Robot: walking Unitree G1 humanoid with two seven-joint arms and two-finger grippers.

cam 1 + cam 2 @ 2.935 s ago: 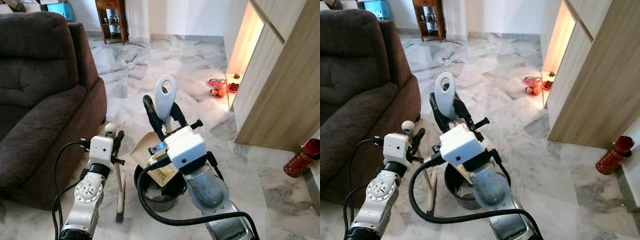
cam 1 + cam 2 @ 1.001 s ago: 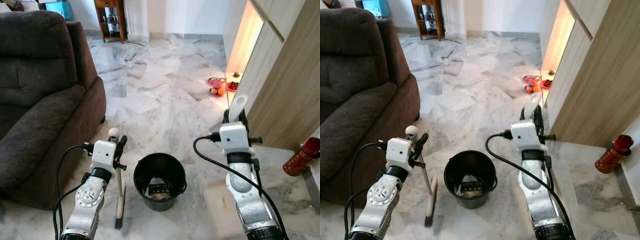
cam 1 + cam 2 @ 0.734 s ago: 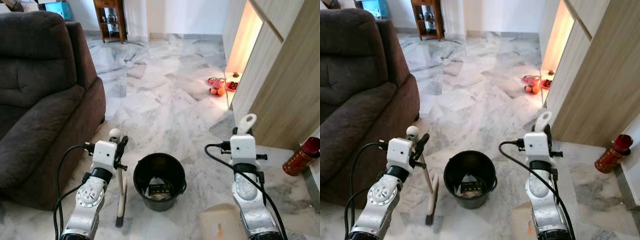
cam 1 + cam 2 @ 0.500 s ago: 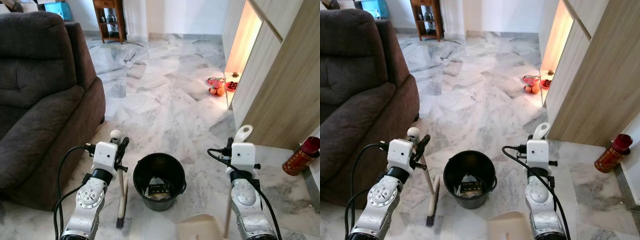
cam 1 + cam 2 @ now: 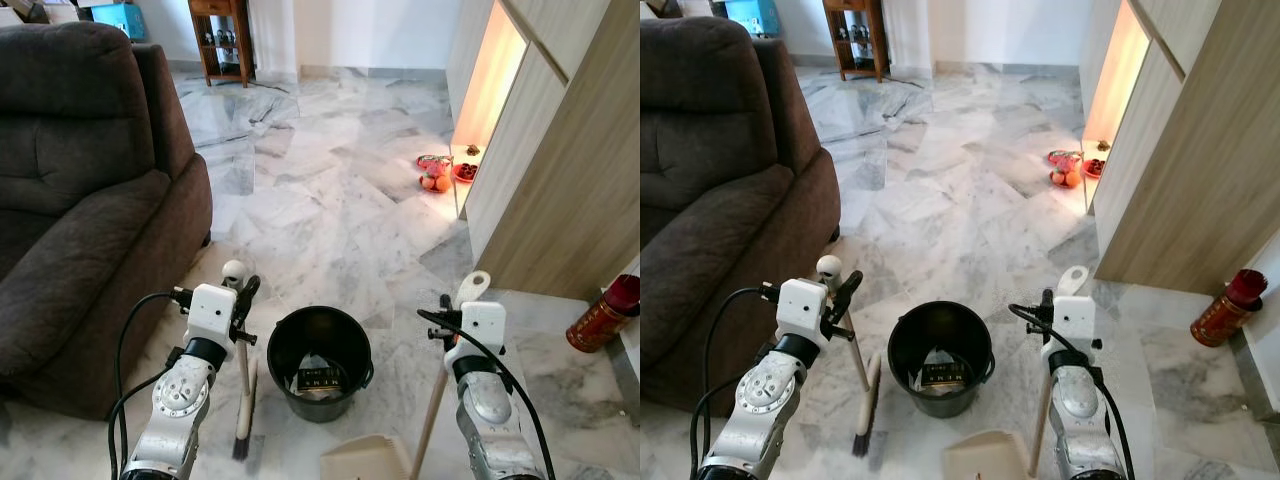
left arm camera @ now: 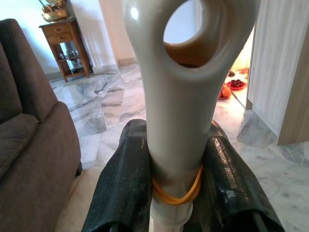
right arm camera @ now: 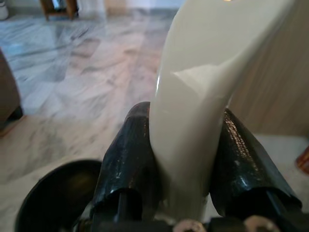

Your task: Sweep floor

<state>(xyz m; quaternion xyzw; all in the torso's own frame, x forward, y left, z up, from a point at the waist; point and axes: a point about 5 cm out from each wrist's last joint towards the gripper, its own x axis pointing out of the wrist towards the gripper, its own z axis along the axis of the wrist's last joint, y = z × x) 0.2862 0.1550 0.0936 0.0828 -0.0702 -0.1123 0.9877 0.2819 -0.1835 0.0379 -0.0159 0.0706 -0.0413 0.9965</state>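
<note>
- Now the left gripper is clamping the broom handle, bristles touching the floor beside the bucket.
- Right gripper is gripping the dustpan handle, pan resting before the bucket.

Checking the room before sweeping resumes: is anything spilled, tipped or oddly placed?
Nothing spilled or tipped. A red canister stands upright on the floor by the wooden cabinet. The black bucket stands upright between the brush and dustpan.

black bucket, brown sofa, veined marble floor.
</note>
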